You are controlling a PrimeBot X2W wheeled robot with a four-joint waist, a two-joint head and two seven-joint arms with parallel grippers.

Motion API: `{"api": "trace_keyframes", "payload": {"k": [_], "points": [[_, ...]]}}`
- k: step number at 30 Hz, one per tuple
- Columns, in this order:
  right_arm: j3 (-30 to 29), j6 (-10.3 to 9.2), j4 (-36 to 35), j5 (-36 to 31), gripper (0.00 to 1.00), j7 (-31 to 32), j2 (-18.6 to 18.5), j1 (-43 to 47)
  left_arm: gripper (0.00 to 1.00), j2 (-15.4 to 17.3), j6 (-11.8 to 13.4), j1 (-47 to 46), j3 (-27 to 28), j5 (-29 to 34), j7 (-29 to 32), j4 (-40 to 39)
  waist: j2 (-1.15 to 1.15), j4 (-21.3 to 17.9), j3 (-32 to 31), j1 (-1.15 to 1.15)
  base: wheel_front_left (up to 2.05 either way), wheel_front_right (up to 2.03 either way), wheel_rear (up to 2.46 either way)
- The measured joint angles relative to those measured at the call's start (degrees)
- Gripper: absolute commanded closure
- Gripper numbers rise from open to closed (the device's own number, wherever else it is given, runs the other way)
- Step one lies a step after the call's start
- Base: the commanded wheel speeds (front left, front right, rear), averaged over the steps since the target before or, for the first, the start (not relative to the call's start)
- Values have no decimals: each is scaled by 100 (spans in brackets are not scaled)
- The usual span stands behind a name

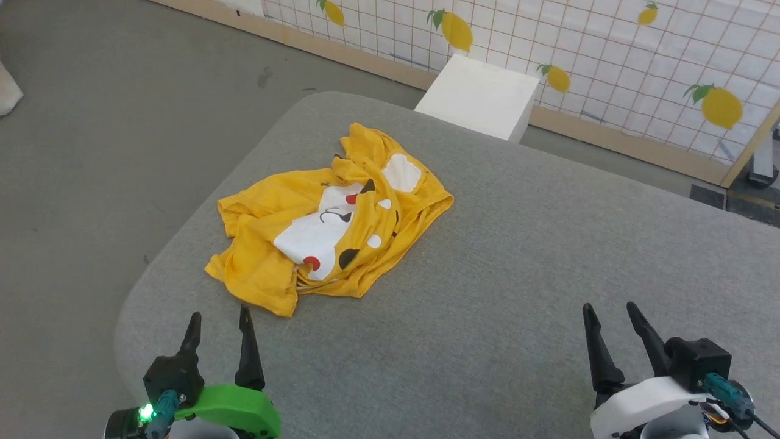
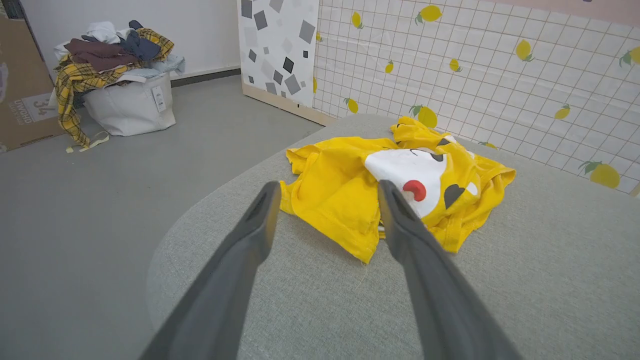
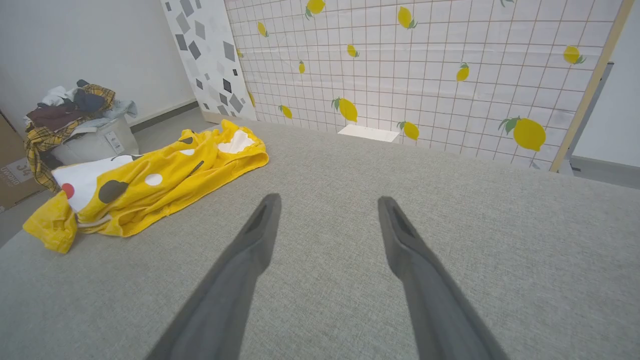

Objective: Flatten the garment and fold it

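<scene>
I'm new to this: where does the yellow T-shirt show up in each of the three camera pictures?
Head view: the yellow T-shirt lies crumpled left of centre on the grey table.
Left wrist view: the T-shirt sits mid-picture, just beyond the left gripper.
Right wrist view: it lies at the left.
Shared landmark: the lemon-print wall behind the table.

Bright, even light; soft shadows; wrist views bend at edges.
</scene>
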Motion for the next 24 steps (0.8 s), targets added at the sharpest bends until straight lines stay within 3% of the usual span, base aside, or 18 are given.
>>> {"api": "trace_keyframes", "payload": {"k": [7,12,15,17,24], "points": [[2,0,101,0,0,-92,3,2,0,34,-63,-100,-62,-70,-54,236,0,83,42,0,0,0,0],[-40,0,131,-3,0,-92,4,2,0,96,-188,-725,-96,-313,244,471,0,116,137,0,0,0,0],[-64,0,112,-63,0,-89,4,2,0,105,-280,-1325,-23,-716,793,842,0,120,238,0,0,0,0],[-134,0,-52,-277,0,56,8,-7,0,190,-224,-2555,111,-1106,1773,1696,0,44,510,0,0,0,0],[-215,0,-413,-503,0,294,11,-29,0,215,-87,-3628,144,-1508,3045,2819,0,-266,895,1,0,0,0]]}}
